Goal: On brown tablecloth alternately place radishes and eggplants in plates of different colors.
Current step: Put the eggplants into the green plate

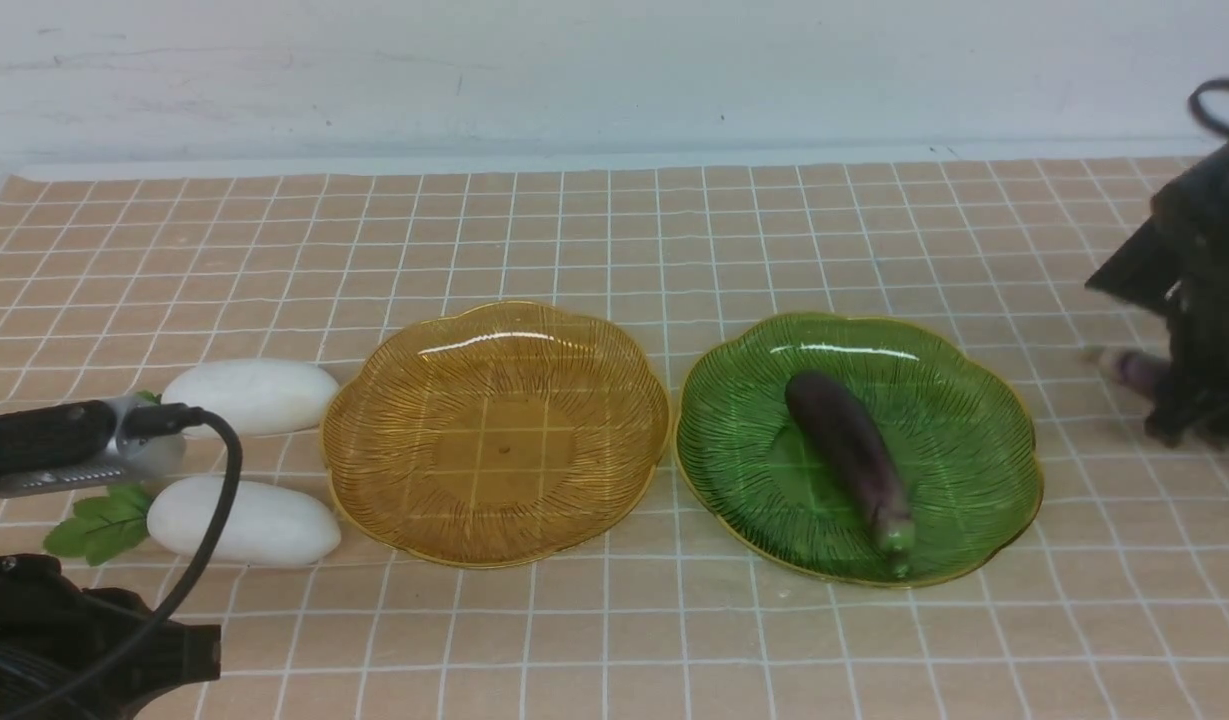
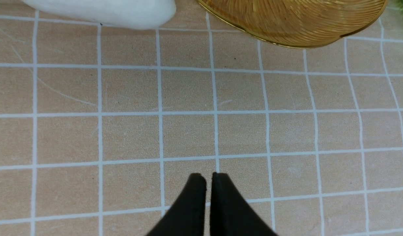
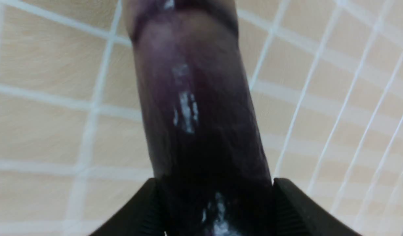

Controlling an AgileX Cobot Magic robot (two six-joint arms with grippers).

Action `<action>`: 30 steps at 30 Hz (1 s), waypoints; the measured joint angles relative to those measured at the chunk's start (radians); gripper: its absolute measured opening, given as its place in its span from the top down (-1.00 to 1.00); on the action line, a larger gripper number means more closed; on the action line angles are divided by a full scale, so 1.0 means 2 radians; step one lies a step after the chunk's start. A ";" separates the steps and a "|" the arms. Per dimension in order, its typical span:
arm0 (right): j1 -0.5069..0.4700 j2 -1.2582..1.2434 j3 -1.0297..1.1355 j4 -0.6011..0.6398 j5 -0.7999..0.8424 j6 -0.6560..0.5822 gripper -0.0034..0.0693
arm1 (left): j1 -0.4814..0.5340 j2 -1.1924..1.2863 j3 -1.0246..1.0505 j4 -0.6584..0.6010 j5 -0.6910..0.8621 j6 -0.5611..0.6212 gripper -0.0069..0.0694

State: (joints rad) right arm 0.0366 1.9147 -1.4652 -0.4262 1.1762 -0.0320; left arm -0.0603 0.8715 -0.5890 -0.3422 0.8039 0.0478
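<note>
Progress is judged early: one eggplant [image 1: 854, 455] is plated, the second eggplant [image 3: 194, 108] is clamped in the right tool [image 3: 214, 180], and radishes [image 1: 244, 520] ahead of the shut, empty left tool [image 2: 209, 175] are untouched.

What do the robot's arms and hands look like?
The left arm is black with a silver section and a curving black cable. The right arm is black with a cable loop above. The left hand and right hand have tapered black fingers.
</note>
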 joint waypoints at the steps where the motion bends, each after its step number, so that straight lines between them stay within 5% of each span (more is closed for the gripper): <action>1: 0.000 -0.010 0.000 0.025 0.007 0.016 -0.14 | 0.000 0.000 0.000 0.000 0.000 0.000 0.79; 5: 0.000 -0.036 0.004 0.125 0.021 0.055 -0.14 | 0.000 0.000 0.000 0.000 0.000 0.000 0.79; 13: 0.034 -0.042 0.018 0.290 0.025 0.022 -0.14 | 0.000 0.000 0.000 0.000 0.000 0.000 0.79; 26: 0.110 -0.035 0.018 0.279 -0.080 0.053 -0.17 | 0.000 0.000 0.000 0.001 0.000 0.004 0.73; 30: 0.110 -0.012 0.018 0.253 -0.086 0.102 -0.56 | 0.000 0.000 0.000 0.002 0.000 0.004 0.61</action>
State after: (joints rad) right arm 0.2567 1.8916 -1.4287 0.0805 1.0035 0.1717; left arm -0.0603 0.8719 -0.5890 -0.3382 0.8039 0.0567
